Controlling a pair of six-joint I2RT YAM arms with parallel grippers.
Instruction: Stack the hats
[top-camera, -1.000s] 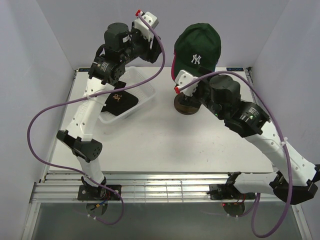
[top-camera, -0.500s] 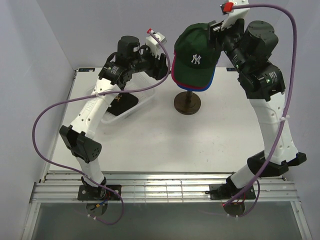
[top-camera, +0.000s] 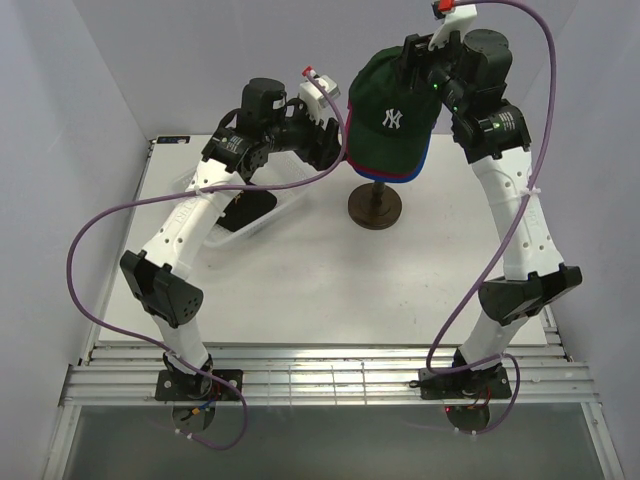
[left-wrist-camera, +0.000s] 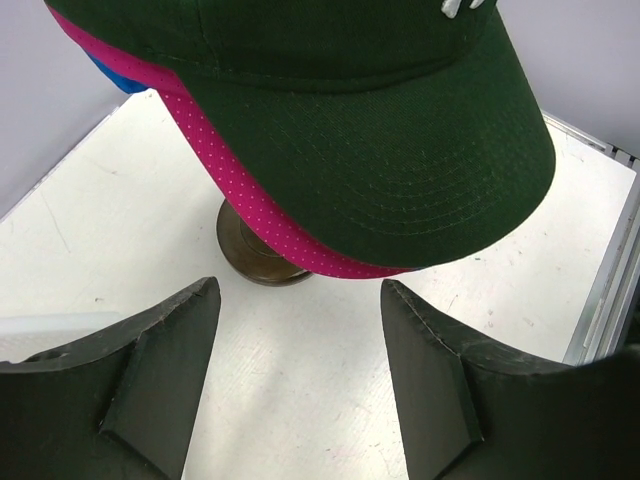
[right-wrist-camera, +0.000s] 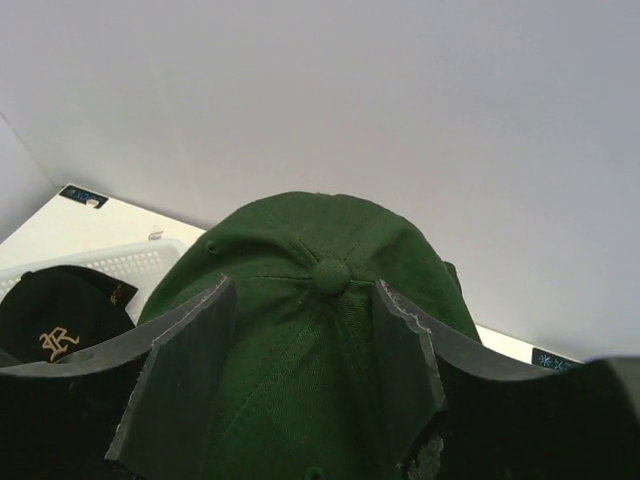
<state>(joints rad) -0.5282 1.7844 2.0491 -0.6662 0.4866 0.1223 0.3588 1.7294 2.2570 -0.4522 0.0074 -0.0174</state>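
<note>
At the left gripper (left-wrist-camera: 300, 300), jaws spread wide and gripping nothing. Ahead of these jaws and a little above them, the stack (top-camera: 388, 140) of three hats on its stand (left-wrist-camera: 262, 255). Uppermost, the dark green cap (left-wrist-camera: 400, 170), brim pointing toward the jaws and reaching over the gap between them. Directly under it and touching it, the dotted brim of the magenta pink cap (left-wrist-camera: 262, 215). Lowest, only a small corner of the blue cap (left-wrist-camera: 108, 75), far up to the left of the left jaw. Straight ahead between the two fingers (left-wrist-camera: 160, 385), below the brims, the round dark foot of the stand, resting on the white table (left-wrist-camera: 110, 220).

At the right gripper (right-wrist-camera: 305, 290), jaws also spread, one on each side of the top of the green crown, with the crown button (right-wrist-camera: 331, 273) lying between the two jaw tips. Not possible to tell from this close view whether the jaws press on the fabric or only hang just over it; perhaps touching lightly. Not closed on the cap.

To the left of the left jaw and farther away, the black cap (right-wrist-camera: 60, 320) with a gold letter logo, lying inside the white mesh basket (right-wrist-camera: 110, 262), well apart from the stack.

From above, both grippers near the stack: left jaws at the brim side, right jaws at the top back of the crown.
</note>
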